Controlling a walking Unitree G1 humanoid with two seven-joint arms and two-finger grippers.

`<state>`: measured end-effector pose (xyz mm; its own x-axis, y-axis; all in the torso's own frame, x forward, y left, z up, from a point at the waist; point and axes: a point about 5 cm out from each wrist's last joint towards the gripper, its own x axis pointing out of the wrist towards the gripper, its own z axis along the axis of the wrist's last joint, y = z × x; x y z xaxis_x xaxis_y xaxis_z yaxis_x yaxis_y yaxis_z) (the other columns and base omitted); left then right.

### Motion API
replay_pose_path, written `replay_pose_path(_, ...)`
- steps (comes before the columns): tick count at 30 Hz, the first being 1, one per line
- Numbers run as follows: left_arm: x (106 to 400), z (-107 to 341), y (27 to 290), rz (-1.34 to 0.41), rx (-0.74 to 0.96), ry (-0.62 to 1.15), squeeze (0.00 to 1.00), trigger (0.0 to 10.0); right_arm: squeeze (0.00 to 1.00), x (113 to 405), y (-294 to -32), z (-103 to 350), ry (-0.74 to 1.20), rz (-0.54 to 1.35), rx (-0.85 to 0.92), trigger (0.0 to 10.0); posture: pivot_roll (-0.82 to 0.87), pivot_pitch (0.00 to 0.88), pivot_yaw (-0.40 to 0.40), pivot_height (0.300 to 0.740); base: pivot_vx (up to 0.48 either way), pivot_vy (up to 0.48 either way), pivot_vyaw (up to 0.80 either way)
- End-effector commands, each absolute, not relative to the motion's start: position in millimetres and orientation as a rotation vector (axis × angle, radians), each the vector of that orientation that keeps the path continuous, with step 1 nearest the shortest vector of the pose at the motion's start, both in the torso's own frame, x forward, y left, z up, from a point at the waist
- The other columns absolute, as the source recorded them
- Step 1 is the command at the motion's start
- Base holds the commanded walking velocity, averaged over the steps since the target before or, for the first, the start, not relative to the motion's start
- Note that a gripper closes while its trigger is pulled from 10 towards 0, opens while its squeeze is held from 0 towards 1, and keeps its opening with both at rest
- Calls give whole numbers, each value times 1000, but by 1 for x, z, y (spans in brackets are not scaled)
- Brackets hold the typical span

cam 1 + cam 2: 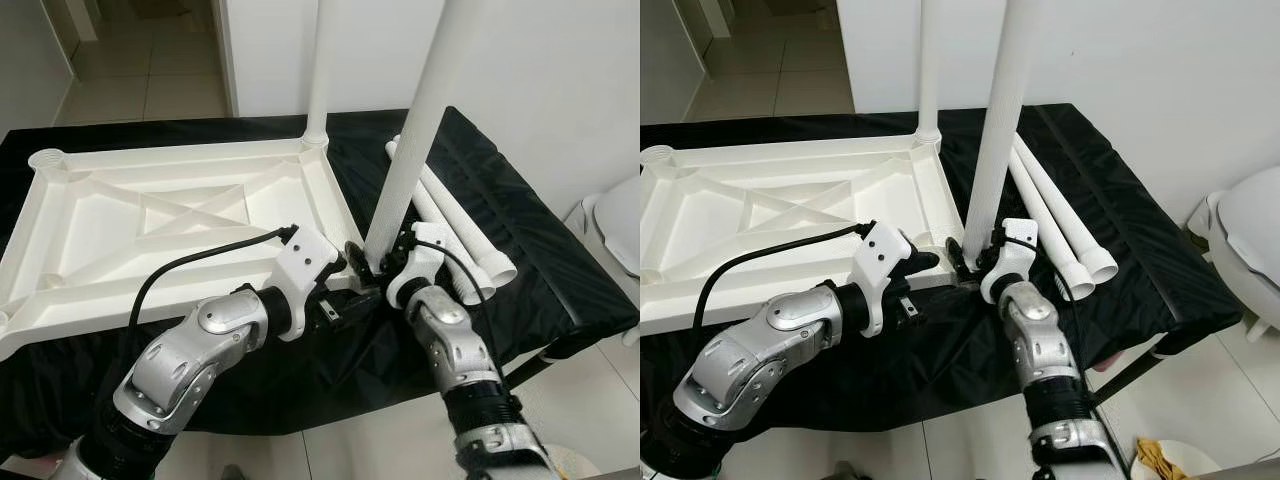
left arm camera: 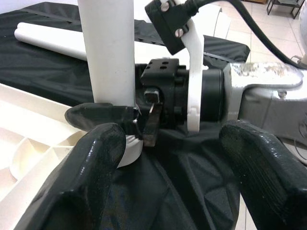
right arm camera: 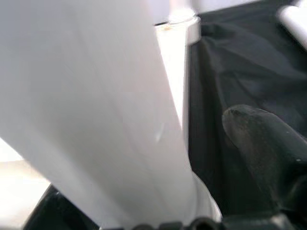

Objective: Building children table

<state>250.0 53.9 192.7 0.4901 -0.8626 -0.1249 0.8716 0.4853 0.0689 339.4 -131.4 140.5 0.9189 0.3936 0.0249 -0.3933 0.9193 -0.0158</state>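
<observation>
Both silver arms reach in from the near edge, and we go from the left: left end effector (image 1: pixel 345 300) sits by the near right corner of the tabletop (image 1: pixel 150 215), fingers spread wide apart, nothing between them, pointing across at its partner. That white tabletop lies upside down on the bench (image 1: pixel 520 230), which is draped in black cloth, ribs facing up. One leg (image 1: pixel 318 70) already stands upright in the far right corner socket.

Now the action: a second leg (image 1: pixel 415 130) stands upright, its foot right at the near right corner socket. Right end effector (image 1: pixel 385 272) is open around that leg just above its lower end; in the left wrist view one black finger (image 2: pixel 103 115) lies across the white tube. Further right, two spare legs (image 1: pixel 465 235) lie side by side on the cloth, waiting their turn.

My read: this is the seating step, and the fit is the worry. Pushed down at an angle, the leg could jam on the socket rim or skid off it, and the light tabletop might slide on the cloth with the left end effector not holding it. Left ungripped, the long tube could also swing over and knock the spare legs
</observation>
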Motion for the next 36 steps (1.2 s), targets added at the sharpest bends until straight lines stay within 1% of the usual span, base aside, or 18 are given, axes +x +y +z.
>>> replay_pose_path(1, 249, 192, 52, -1113, 129, 87, 0, 10000, 0, 341, -137, 140, -33, 418, -18, 10000, -57, 37, -14, 740, 0, 0, 0)
replay_pose_path(3, 249, 192, 51, -1114, 128, 87, 0, 10000, 0, 345, -140, 142, -40, 522, -78, 10000, -54, 35, -15, 740, 0, 0, 0)
replay_pose_path(4, 249, 192, 51, -1114, 128, 87, 0, 10000, 0, 345, -140, 142, -40, 522, -78, 10000, -54, 35, -15, 740, 0, 0, 0)
replay_pose_path(5, 249, 192, 51, -1113, 128, 87, 0, 10000, 0, 346, -140, 143, -44, 572, -98, 10000, -51, 34, -14, 740, 0, 0, 0)
replay_pose_path(9, 249, 192, 52, -1111, 129, 87, 0, 10000, 0, 349, -141, 145, -48, 644, -125, 10000, -46, 34, -13, 740, 0, 0, 0)
replay_pose_path(10, 248, 192, 52, -1110, 129, 88, 0, 10000, 0, 349, -141, 146, -40, 694, -133, 10000, -42, 35, -14, 740, 0, 0, 0)
replay_pose_path(11, 248, 192, 52, -1110, 129, 88, 0, 10000, 0, 349, -141, 146, -40, 694, -133, 10000, -42, 35, -14, 740, 0, 0, 0)
replay_pose_path(12, 248, 192, 52, -1109, 129, 88, 0, 10000, 0, 350, -142, 146, -30, 748, -145, 10000, -40, 34, -14, 740, 0, 0, 0)
replay_pose_path(13, 248, 192, 52, -1109, 129, 88, 0, 10000, 0, 350, -142, 146, -30, 748, -145, 10000, -40, 34, -14, 740, 0, 0, 0)
replay_pose_path(15, 248, 192, 53, -1106, 130, 88, 0, 10000, 0, 350, -144, 144, -2, 832, -179, 10000, -32, 33, -17, 740, 0, 0, 0)
replay_pose_path(17, 247, 192, 53, -1104, 130, 88, 0, 10000, 0, 350, -145, 143, 3, 859, -192, 9961, -31, 32, -16, 740, 0, 0, 0)
replay_pose_path(18, 247, 192, 53, -1103, 131, 88, 0, 10000, 0, 351, -146, 142, 15, 879, -193, 4431, -31, 32, -16, 740, 0, 0, 0)
replay_pose_path(19, 247, 192, 54, -1103, 131, 89, 0, 10000, 0, 351, -148, 140, 26, 892, -201, 0, -28, 30, -17, 740, 0, 0, 0)
replay_pose_path(26, 247, 192, 54, -1102, 132, 90, 0, 10000, 0, 352, -151, 135, 54, 894, -204, 0, -25, 29, -19, 740, 0, 0, 0)
replay_pose_path(33, 245, 192, 55, -1101, 131, 94, 0, 10000, 0, 347, -149, 125, 83, 887, -170, 0, -24, 36, -18, 740, 0, 0, 0)
replay_pose_path(35, 245, 192, 55, -1102, 130, 96, 0, 10000, 0, 344, -144, 119, 86, 806, -139, 0, -27, 43, -19, 740, 0, 0, 0)
replay_pose_path(36, 245, 192, 55, -1102, 130, 96, 0, 10000, 0, 344, -144, 119, 86, 806, -139, 0, -27, 43, -19, 740, 0, 0, 0)
